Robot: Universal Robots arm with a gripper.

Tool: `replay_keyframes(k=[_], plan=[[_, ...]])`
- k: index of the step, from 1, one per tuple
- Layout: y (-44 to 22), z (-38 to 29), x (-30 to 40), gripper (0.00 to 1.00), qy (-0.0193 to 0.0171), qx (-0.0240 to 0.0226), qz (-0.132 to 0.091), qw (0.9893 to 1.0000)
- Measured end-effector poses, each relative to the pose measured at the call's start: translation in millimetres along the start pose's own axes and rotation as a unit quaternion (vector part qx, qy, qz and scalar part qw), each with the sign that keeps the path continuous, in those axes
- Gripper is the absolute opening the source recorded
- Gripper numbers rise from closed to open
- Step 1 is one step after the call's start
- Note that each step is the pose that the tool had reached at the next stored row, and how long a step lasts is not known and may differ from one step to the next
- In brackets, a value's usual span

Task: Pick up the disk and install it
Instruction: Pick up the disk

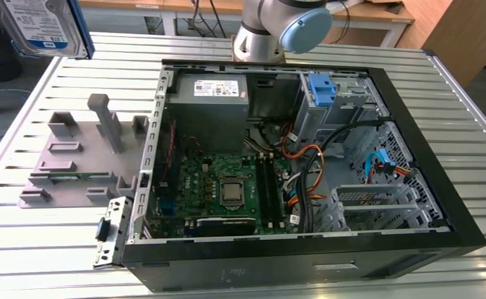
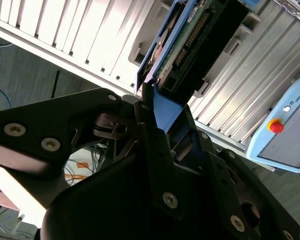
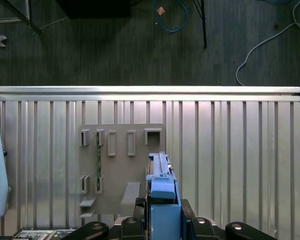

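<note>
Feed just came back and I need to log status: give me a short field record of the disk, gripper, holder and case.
disk: hard drive, held in the air off the slatted table, label toward the exterior view
gripper: shut on the disk at its blue side rail
holder: grey fixture lying on the table
case: open computer case, to the exterior view's right of the holder
install: not yet done, the disk is outside the case

**Mostly matt metal and plastic**

The table (image 1: 43, 261) is ribbed bare aluminium with a dull sheen. The disk (image 1: 39, 28) is silver metal with a smooth paper label and blue plastic rails. The computer case (image 1: 309, 265) is matt black, and the parts holder (image 1: 68, 174) is matt grey plastic. The hand (image 2: 165, 110) is matt black.
</note>
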State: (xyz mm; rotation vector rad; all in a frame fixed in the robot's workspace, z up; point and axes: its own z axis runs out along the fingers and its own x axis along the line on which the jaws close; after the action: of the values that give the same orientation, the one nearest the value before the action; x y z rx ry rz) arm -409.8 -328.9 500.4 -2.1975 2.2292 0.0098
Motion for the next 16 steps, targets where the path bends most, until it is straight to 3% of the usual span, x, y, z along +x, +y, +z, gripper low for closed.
replay_keyframes(k=[5,6,16], plan=[[-11.5,0.0,-0.2,0.36,0.0000,0.0000,0.000,1.0000],[-16.9,0.1,-0.2,0.36,0.0000,0.0000,0.000,1.0000],[-43.4,0.2,-0.5,0.36,0.0000,0.0000,0.000,1.0000]])
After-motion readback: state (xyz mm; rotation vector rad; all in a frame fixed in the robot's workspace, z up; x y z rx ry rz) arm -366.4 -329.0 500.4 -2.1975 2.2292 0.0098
